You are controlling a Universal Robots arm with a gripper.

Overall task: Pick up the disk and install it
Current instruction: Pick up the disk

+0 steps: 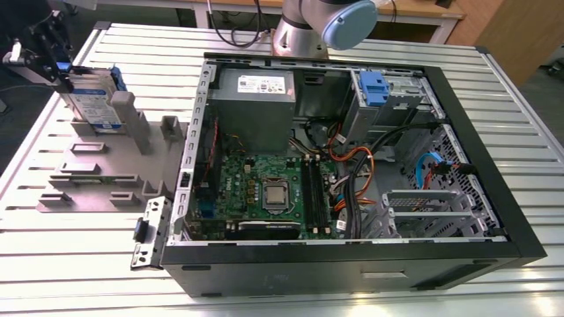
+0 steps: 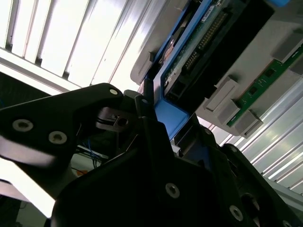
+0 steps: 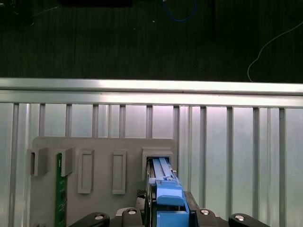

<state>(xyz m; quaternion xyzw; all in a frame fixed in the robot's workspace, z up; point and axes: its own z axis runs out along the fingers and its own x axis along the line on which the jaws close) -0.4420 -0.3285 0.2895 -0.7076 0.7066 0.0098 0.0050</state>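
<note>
The disk (image 1: 95, 102) stands on edge in a slot of the grey fixture (image 1: 97, 172), at the exterior view's left beside the open computer case (image 1: 344, 267). It is silver with a white-and-blue label and blue rails. My gripper (image 1: 60, 66) sits at its upper end, shut on the blue carrier. In the first wrist view the blue rail of the disk (image 3: 161, 172) runs up between the black finger bases of my gripper (image 3: 168, 208). The second wrist view shows the disk (image 2: 199, 42) with its connector side exposed and my gripper (image 2: 165, 118) clamped on the blue end.
The case lies open with a blue-latched drive bay (image 1: 374, 89) at its far corner, a grey power supply (image 1: 253, 99) and loose cables (image 1: 361, 165). A green memory stick (image 3: 60, 189) stands in another fixture slot. The ribbed metal table (image 1: 53, 264) ends close behind the fixture.
</note>
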